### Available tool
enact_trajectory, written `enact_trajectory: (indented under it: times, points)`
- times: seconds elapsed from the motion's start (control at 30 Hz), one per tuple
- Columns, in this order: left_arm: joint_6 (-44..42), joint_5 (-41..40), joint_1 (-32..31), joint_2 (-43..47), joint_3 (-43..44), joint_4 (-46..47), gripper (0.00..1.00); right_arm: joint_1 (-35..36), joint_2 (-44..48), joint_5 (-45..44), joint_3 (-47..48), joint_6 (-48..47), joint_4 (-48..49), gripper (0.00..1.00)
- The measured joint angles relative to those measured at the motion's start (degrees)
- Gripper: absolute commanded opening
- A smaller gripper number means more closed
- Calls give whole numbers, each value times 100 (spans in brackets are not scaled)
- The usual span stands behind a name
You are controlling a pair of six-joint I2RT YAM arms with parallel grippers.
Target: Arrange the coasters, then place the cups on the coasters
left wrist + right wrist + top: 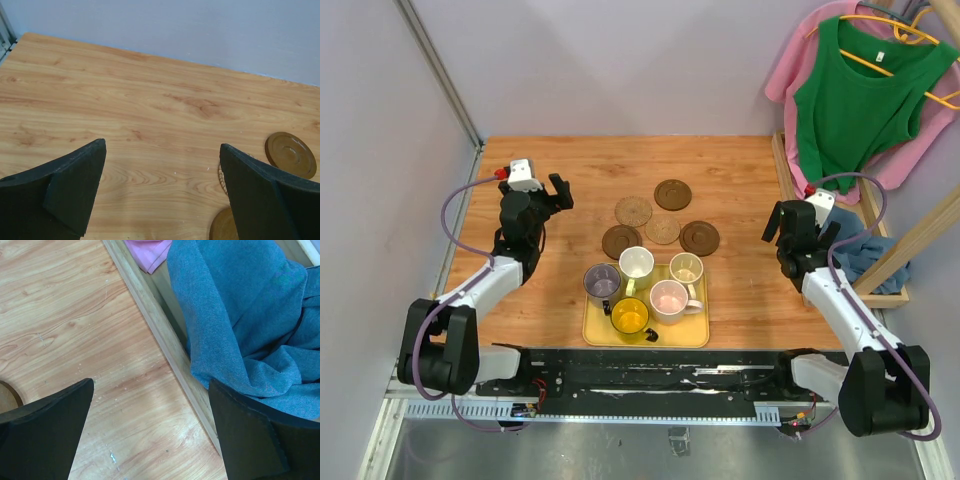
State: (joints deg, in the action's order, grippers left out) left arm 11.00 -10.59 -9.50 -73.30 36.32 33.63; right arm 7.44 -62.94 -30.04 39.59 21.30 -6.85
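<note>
Fingers (75, 190) spread both sides, wooden table (745, 295), grey walls (620, 60), cloth (240, 315) perhaps crated

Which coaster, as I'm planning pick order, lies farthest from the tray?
The dark brown coaster at the back: every other one lies nearer the tray.

Bright, even light fr. above w/ soft, faint shadows; all 3 pics sharp.

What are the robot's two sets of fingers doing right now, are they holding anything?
Left gripper: open, holding nothing.
Right gripper: open, holding nothing.
</note>
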Motion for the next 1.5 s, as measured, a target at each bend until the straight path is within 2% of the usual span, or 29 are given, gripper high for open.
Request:
enact_trajectory:
  times: [0.73, 0.9, 1.13, 1.27, 1.4, 1.5]
  points:
    - [44, 208, 0, -216, 120, -55, 100, 0, -98, -127, 15, 151, -85, 99]
    - [50, 802, 0, -544, 337, -79, 100, 0, -214, 61, 85, 144, -79, 99]
    - [343, 2168, -31, -1495, 807, 59, 100, 46, -341, 728, 109, -13, 144, 99]
    - [319, 2343, -337, -1923, 935, 70, 100, 109, -446, 1207, 142, -166, 463, 99]
    - [120, 2323, -914, -2308, 1309, -59, 100, 181, -1019, 1593, 575, -326, 529, 99]
    - [101, 2415, -1062, -2422, 1414, -33, 100, 350, -1484, 1812, 966, -481, 544, 99]
